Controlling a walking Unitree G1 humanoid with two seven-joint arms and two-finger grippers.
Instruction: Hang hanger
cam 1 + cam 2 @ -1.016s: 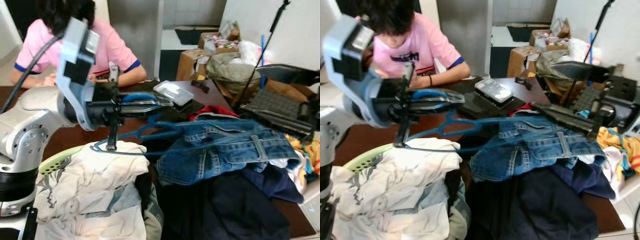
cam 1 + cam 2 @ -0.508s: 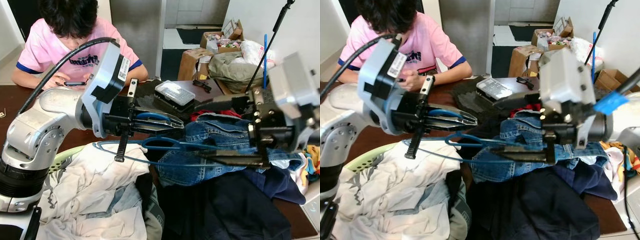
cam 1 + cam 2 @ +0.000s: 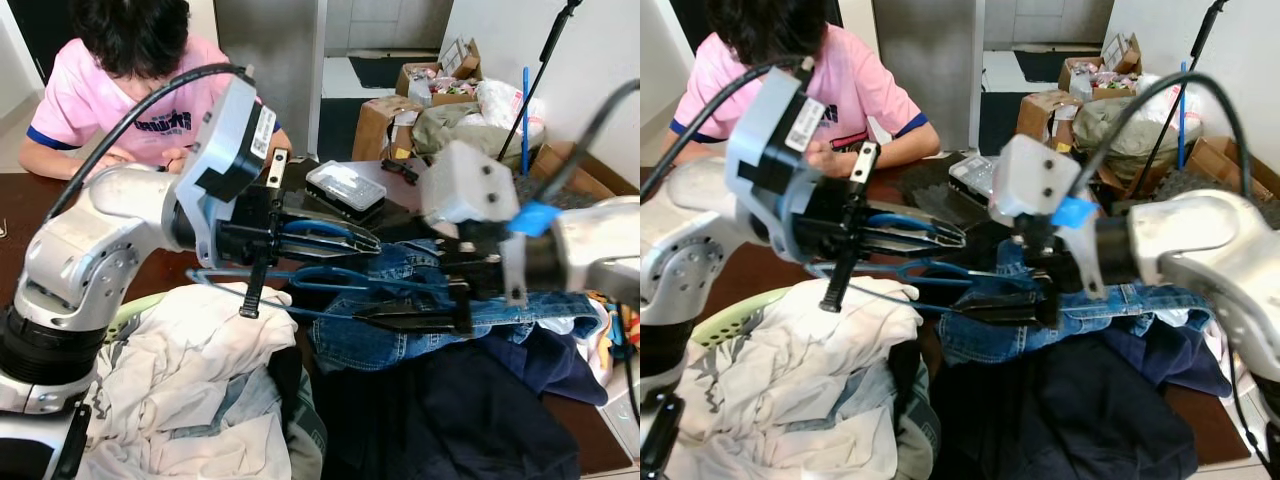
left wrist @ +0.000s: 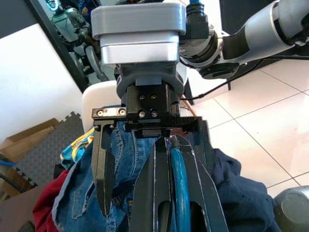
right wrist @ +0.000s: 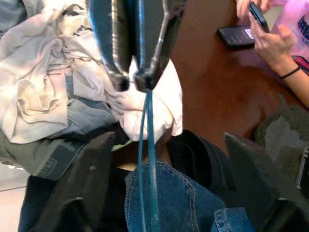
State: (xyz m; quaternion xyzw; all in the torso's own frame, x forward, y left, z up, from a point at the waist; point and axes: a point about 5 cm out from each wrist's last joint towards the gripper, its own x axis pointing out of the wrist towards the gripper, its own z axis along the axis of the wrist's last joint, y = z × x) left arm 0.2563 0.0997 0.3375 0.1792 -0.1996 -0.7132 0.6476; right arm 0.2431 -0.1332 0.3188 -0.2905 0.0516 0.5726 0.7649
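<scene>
The thin blue plastic hanger (image 3: 330, 282) is held in the air above the dark brown worktop (image 3: 20, 205), just over the pile of clothes. The left gripper (image 3: 345, 238) has its black fingers closed together on the hanger's hook end, as the left wrist view shows with the blue strip pinched between them. The right gripper (image 3: 985, 300) faces the left gripper from the opposite side, close to the hanger, with its fingers spread apart, and the hanger's blue wire runs between them in the right wrist view without being clamped. Directly beneath the hanger lies a pair of blue denim jeans (image 3: 400, 335), resting on dark navy clothing (image 3: 450, 420). Beside the jeans, below the left gripper, is a heap of crumpled white cloth (image 3: 190, 370) in a pale green basket (image 3: 125, 315). Beyond the hanger, a person in a pink shirt (image 3: 120, 90) sits at the worktop, hands on a black phone (image 5: 235, 36).
</scene>
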